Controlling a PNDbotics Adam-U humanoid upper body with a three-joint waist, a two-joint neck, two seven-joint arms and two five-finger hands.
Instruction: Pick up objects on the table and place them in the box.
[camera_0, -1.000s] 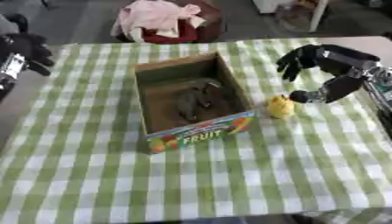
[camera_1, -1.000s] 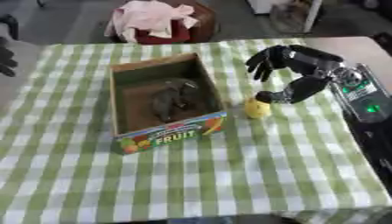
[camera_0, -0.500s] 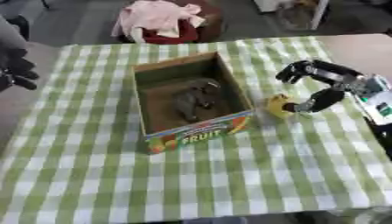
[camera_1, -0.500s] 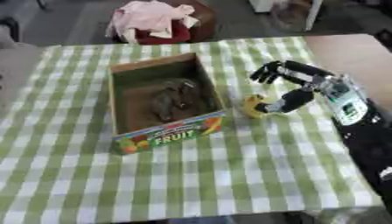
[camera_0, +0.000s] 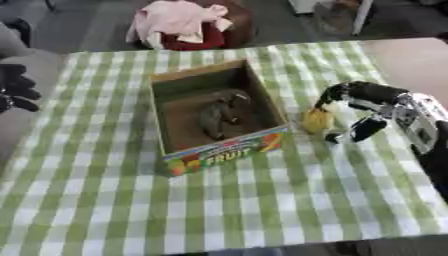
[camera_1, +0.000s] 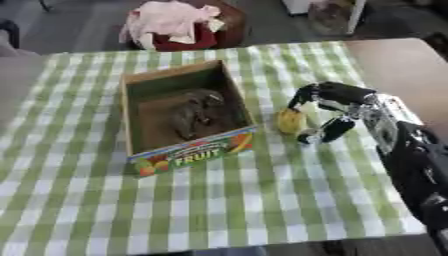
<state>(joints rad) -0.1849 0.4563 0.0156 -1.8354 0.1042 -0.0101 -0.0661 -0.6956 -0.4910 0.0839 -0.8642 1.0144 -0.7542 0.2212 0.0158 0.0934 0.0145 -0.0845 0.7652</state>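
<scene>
A cardboard box (camera_0: 263, 104) marked FRUIT stands on the green checked table, with a grey-brown object (camera_0: 214, 113) lying inside it. Just right of the box lies a small yellow object (camera_0: 316, 120). My right hand (camera_0: 369, 100) has come down around it, fingers arched over its far side and thumb low on its near right side. The fingers are curling but I cannot tell if they touch it. My left hand (camera_0: 15, 88) hangs off the table's left edge, fingers loosely curled, holding nothing.
A round red and brown basket (camera_0: 208, 30) with pale pink cloth sits on the floor beyond the table's far edge. A bare wooden surface (camera_0: 411, 60) adjoins the cloth at the right.
My right hand has lowered from above the yellow object to surround it, fingers closing in. My left hand has stayed at about the same height along the left edge. The whole view has shifted a little.
</scene>
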